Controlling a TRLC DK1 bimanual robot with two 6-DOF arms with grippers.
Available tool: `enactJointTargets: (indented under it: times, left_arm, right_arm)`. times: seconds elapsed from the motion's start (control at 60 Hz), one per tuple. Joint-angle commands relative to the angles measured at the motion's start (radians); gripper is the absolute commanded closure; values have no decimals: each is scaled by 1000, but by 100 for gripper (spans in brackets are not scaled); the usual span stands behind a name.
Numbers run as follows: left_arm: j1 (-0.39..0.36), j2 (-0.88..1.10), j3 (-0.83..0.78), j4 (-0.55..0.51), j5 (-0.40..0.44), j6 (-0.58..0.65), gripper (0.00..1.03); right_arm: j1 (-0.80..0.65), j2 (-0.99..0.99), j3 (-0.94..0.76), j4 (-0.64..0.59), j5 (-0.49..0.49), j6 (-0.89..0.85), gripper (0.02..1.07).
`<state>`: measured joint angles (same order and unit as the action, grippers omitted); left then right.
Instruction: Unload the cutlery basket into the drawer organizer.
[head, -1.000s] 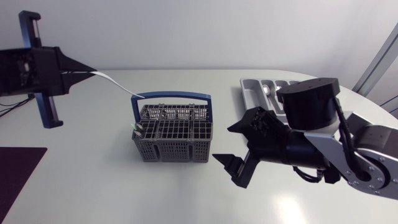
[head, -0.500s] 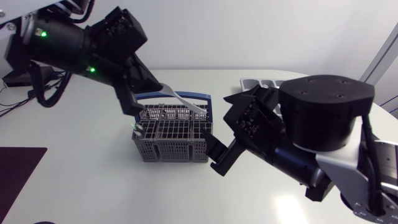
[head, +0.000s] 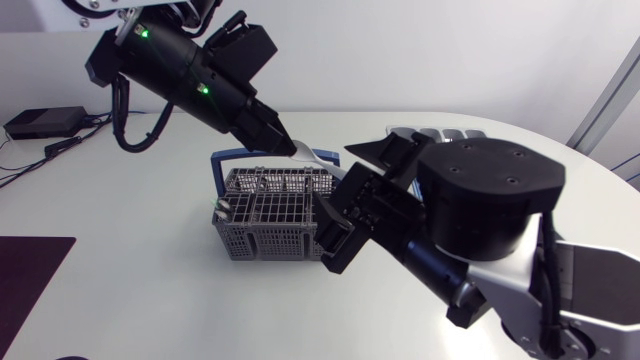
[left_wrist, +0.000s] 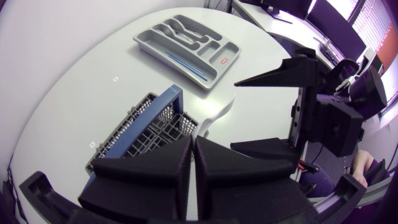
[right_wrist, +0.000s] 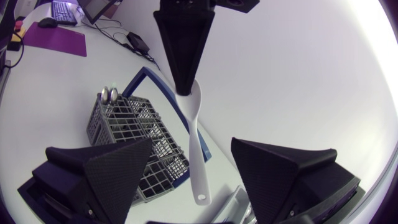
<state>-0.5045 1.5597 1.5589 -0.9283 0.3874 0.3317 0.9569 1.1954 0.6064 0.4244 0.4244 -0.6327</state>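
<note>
Currently held: white utensil (right_wrist: 194, 143), long and flat, clamped at its broad end; slim handle with a hole at its tip hangs down over the basket's right end.
Left gripper (head: 284, 144): comes in from the far left and hangs above the basket's far rim; fingers (left_wrist: 168, 171) pressed close together, pinching the white utensil from both sides.
Right gripper (head: 338, 205): comes in from the near right and sits just right of the basket, facing the white utensil; fingers (right_wrist: 106, 171) spread wide and touching nothing, with the utensil's handle ahead of the gap and apart from both.
Basket (head: 270, 225): grey mesh with a blue handle (head: 230, 155); stands upright in the middle of the worktop; two rounded silver ends (right_wrist: 110, 93) poke up at its left end.
Drawer organizer (left_wrist: 149, 45): grey tray at the far right of the worktop, well apart from the basket; mostly hidden behind the right arm from above; holds silver spoons (left_wrist: 180, 28) in the shaped compartments and a slim blue piece (left_wrist: 186, 62) in the long compartment on the basket's side.
Worktop (head: 120, 270): white with a rounded edge; carries a dark mat (head: 30, 270) at the near left.
</note>
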Motion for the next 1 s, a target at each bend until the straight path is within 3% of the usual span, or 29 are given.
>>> enactJointTargets:
  times: [0.0,0.267,0.717,0.983]
  left_arm:
    - [14,30,46,-29,13,-39,100]
    - [24,65,86,-107,30,-42,100]
    - [-17,62,89,-132,44,-45,100]
    - [-17,62,84,-132,44,-48,100]
  right_arm:
    - [9,32,-36,39,17,-56,30]
    - [8,53,-37,114,31,-124,61]
    - [3,87,-23,126,30,-134,62]
    - [8,101,-23,139,31,-154,78]
